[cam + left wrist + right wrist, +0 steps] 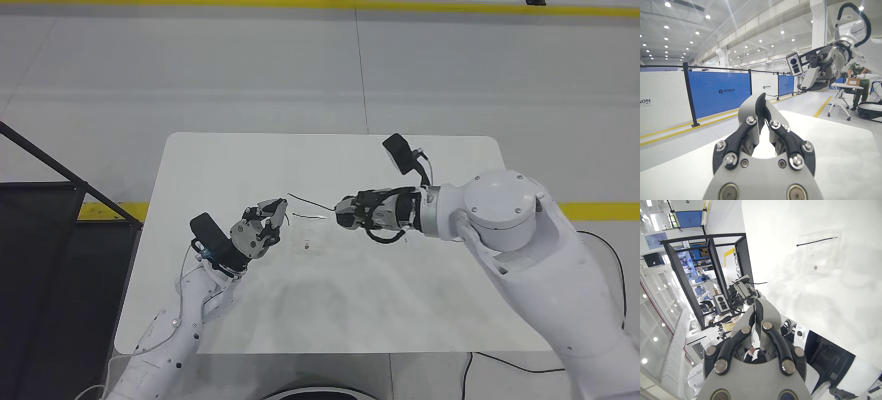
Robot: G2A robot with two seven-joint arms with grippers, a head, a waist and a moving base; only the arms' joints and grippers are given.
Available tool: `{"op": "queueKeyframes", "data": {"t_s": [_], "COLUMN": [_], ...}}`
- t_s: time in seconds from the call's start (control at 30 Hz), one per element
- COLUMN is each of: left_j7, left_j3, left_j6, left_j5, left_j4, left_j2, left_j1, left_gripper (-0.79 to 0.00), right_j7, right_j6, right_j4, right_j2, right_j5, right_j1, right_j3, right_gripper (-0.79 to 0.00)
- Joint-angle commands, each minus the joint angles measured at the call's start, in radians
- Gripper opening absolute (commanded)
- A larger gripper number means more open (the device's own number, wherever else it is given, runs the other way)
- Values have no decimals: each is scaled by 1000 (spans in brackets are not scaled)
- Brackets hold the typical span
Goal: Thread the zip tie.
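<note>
Both are closed: left gripper (763, 101) pinching the zip tie (761, 283), right gripper (757, 306) seemingly pinching another (I fear the springy tail twisting loose).

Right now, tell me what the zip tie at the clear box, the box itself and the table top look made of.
The zip tie is a thin matt black strip with a small head, likely nylon. The clear box is see-through with bright edges: probably acrylic, possibly glass. The table top is smooth white, perhaps laminate or painted board.
</note>
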Motion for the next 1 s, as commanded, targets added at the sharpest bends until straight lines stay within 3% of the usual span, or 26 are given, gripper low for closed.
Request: {"op": "queueKeyframes", "data": {"t_s": [0.0, 0.97], "left_j7": [0, 0], "left_j3": [0, 0], "left_j6": [0, 0], "left_j5": [0, 0], "left_j4": [0, 0], "left_j2": [0, 0], "left_j1": [0, 0], "left_gripper": [-785, -785], "right_j7": [1, 28], "right_j6": [0, -17], "right_j4": [1, -3], "right_j2": [0, 3], "right_j5": [-1, -23], "right_j1": [1, 11], "right_j3": [-3, -20], "right_gripper": [-785, -785]}}
